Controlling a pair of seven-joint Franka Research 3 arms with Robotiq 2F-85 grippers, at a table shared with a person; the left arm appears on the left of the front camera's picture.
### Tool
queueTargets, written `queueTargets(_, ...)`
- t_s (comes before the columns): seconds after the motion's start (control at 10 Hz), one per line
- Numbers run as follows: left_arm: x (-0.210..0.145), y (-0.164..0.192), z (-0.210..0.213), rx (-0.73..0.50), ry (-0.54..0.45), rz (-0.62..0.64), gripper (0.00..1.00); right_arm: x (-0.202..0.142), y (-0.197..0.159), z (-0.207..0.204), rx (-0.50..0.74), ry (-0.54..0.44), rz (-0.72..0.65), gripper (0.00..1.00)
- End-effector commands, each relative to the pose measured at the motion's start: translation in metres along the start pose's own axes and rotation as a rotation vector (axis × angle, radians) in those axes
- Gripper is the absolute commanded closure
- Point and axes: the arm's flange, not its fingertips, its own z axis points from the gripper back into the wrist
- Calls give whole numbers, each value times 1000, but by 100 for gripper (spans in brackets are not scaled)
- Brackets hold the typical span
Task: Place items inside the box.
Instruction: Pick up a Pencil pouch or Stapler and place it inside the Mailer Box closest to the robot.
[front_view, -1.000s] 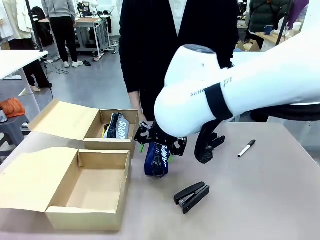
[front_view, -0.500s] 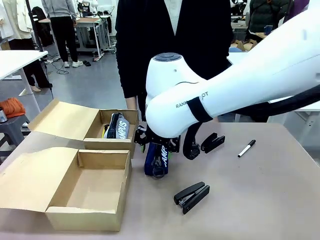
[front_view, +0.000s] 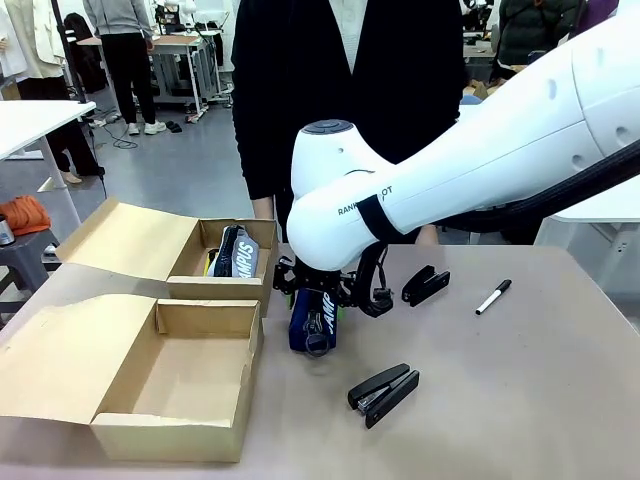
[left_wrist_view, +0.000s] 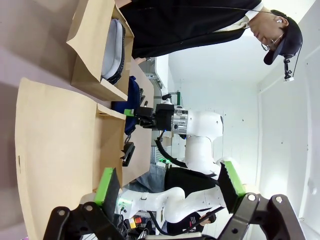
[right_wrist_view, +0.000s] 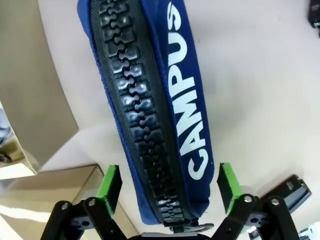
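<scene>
navy pouch (right_wrist_view: 150, 100) lies between the right gripper's (right_wrist_view: 169, 187) 2 jaws.

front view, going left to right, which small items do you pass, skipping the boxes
grey pouch → navy pouch → near stapler → far stapler → marker

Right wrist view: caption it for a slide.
Right gripper straddling the navy CAMPUS pouch on the table, beside a cardboard box.
</scene>
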Motion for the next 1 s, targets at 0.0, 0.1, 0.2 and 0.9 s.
queueTargets(0.0, -1, -1, 2, -15, 2, -17, 0, -1, 2, 5, -25, 20, 23, 56)
queueTargets(0.1, -1, -1, 2, -15, 2, -17, 0, -1, 0, 4, -30, 24, 19, 96)
queueTargets(0.2, -1, -1, 2, -15, 2, -17, 0, -2, 0, 4, -35, 31, 21, 100)
queueTargets(0.9, -1, -1, 2, -15, 2, -17, 0, -9, -5, 4, -54, 51, 30, 100)
